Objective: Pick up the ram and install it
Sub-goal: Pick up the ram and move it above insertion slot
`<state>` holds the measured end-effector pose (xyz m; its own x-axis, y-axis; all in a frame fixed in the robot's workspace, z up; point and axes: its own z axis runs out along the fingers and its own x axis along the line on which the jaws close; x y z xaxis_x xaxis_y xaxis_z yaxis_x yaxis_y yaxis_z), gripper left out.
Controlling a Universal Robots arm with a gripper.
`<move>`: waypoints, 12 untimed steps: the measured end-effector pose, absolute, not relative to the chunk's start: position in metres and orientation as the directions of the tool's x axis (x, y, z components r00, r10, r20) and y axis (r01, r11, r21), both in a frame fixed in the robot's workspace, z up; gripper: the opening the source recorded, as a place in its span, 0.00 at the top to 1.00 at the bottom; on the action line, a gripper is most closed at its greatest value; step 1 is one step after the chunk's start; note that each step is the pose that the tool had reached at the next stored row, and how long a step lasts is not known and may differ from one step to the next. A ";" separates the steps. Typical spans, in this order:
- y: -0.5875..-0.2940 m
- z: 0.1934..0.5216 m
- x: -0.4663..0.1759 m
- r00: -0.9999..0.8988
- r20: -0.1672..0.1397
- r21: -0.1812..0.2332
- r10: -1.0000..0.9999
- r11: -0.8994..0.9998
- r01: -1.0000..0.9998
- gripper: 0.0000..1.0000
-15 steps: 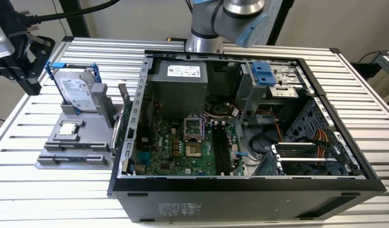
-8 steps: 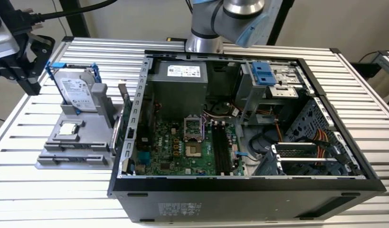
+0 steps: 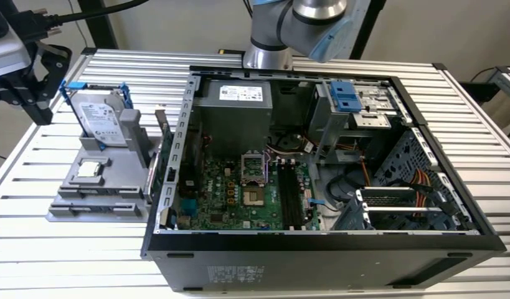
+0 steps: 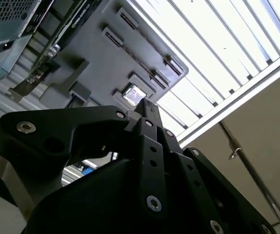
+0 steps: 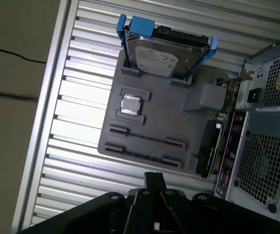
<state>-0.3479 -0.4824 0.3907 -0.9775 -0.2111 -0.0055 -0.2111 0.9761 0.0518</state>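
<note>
I am hovering my gripper (image 5: 154, 179) over the outer edge of the bench (image 3: 113, 68), beside the grey tray (image 5: 178, 122) and touching nothing. In both wrist views my fingers (image 4: 147, 109) are pressing together at the tips with nothing between them.

The ram (image 5: 145, 138) is sitting in the tray, at the end opposite the hard drive (image 5: 154, 53), just past the small square chip (image 5: 131, 105). In the first wrist view it is showing as a thin dark strip standing on edge between two small grey brackets. I cannot tell its chips or label from this angle, and a second similar strip is lying just beside it, nearer the tray's end edge.

The first wrist view is looking down on the whole tray, with a dark card (image 5: 209, 146) standing along the tray's edge next to the computer case (image 3: 321, 249). The second wrist view is looking up along my fingers, with the square chip sitting just beyond the tip. The exterior view is adding the open inside of the case, where the green board's long black slots (image 3: 289, 194) are running side by side near its middle, well apart from my gripper.
</note>
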 end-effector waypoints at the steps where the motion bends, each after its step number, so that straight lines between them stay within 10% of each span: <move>1: -0.482 0.391 -0.348 -0.976 -0.006 0.052 -0.218 0.974 -0.218 1.00; 12: -0.482 0.391 -0.348 -0.949 -0.006 0.052 -0.316 0.948 -0.315 1.00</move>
<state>-0.3480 -0.4824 0.3906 -0.9489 -0.3156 -0.0056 -0.3155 0.9475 0.0519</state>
